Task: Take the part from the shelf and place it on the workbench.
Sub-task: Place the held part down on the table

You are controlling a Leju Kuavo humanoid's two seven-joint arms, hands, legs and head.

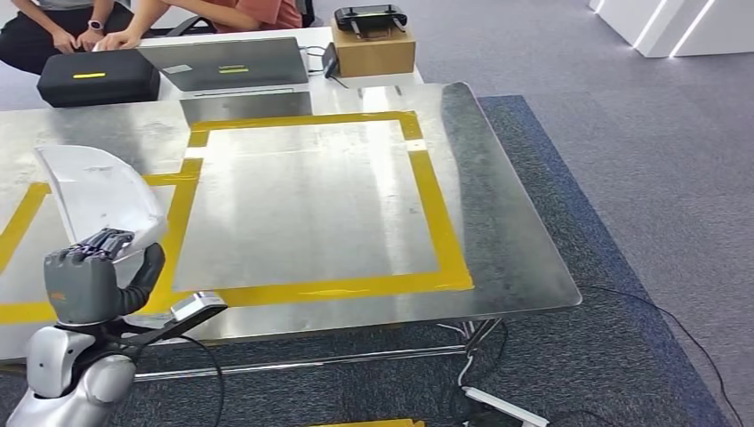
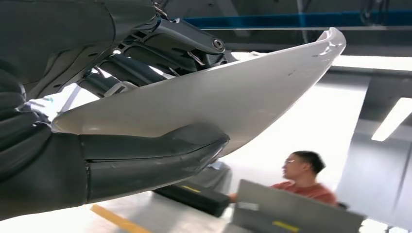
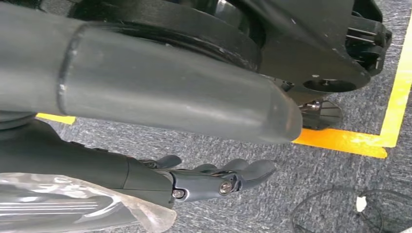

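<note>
A: Where is the curved white plastic shell part (image 1: 98,191) at this point?

B: In the left hand (image 1: 89,280), low at about eight o'clock in the head view. The dark fingers curl over the near edge of the part and the thick grey thumb (image 2: 160,155) presses under it, so it is pinched at one end only. The rest of it stands up and away over the near left corner of the shiny metal bench (image 1: 498,240), inside the outer yellow tape line (image 1: 440,222).

A: And the other one?

B: The right hand (image 3: 214,179) hangs over grey carpet, nothing in it, fingers loosely extended and a little apart.

A: What could spoil the placing?

B: I'd judge the grip to be the weak spot. A smooth, glossy shell held by its edge, with most of its length unsupported, could pivot or slip out if the wrist tilts or the arm moves quickly. Whether it touches the bench yet, I cannot tell. Let go too high and the curved shape may rock or slide on the slick metal, possibly toward the near edge. A person's hands (image 1: 107,37) work at a black case (image 1: 98,76) around eleven o'clock, well apart from the part.
</note>
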